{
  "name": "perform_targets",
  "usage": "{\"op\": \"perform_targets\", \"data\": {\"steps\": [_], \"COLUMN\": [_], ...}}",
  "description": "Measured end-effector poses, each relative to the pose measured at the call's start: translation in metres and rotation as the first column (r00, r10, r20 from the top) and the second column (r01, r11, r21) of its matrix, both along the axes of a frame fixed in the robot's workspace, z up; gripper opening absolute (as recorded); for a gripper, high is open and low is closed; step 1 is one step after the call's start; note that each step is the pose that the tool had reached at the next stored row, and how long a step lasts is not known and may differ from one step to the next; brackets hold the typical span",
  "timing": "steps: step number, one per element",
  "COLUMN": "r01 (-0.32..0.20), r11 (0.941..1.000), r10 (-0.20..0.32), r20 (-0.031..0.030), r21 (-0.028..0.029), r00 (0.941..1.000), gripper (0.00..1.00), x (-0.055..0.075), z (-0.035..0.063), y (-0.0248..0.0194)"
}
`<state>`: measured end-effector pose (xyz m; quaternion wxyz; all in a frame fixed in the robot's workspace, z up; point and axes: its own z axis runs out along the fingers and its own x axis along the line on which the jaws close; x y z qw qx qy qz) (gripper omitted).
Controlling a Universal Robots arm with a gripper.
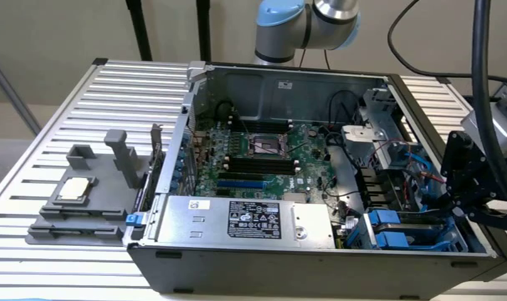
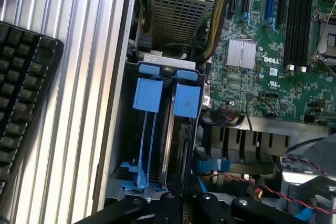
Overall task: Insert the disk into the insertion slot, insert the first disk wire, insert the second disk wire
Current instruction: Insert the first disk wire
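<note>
The insertion slot (image 2: pixel 157 69), a grey metal bay with blue fittings, sits in the case corner at the exterior view's lower right (image 1: pixel 408 241). The disk (image 2: pixel 184 140) stands edge-on inside it, its blue carrier tab (image 2: pixel 187 100) beside a second blue tab (image 2: pixel 147 95). My gripper (image 2: pixel 185 190) hangs just over the disk's connector end, fingers drawn together. A blue wire connector (image 2: pixel 211 165) lies right beside the fingertips; whether it is gripped is hidden. In the exterior view my gripper (image 1: pixel 448 207) reaches down into the case beside the bay.
The motherboard (image 1: pixel 262 157) fills the case's middle, and a silver power supply box (image 1: pixel 245 219) lies along the front wall. Red and black wires (image 2: pixel 273 182) run near the gripper. A grey fixture with a chip (image 1: pixel 76 188) and a keyboard (image 2: pixel 21 87) rest on the ribbed table.
</note>
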<state>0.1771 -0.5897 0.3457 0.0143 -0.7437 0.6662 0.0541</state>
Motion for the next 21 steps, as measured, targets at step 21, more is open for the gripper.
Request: {"op": "perform_targets", "data": {"steps": [21], "r01": [0.040], "r11": [0.9990], "r10": [-0.040], "r20": [0.0004], "r21": [-0.0214], "r00": [0.9992], "gripper": [0.17], "x": [-0.027], "z": [-0.0052], "y": [0.0011]}}
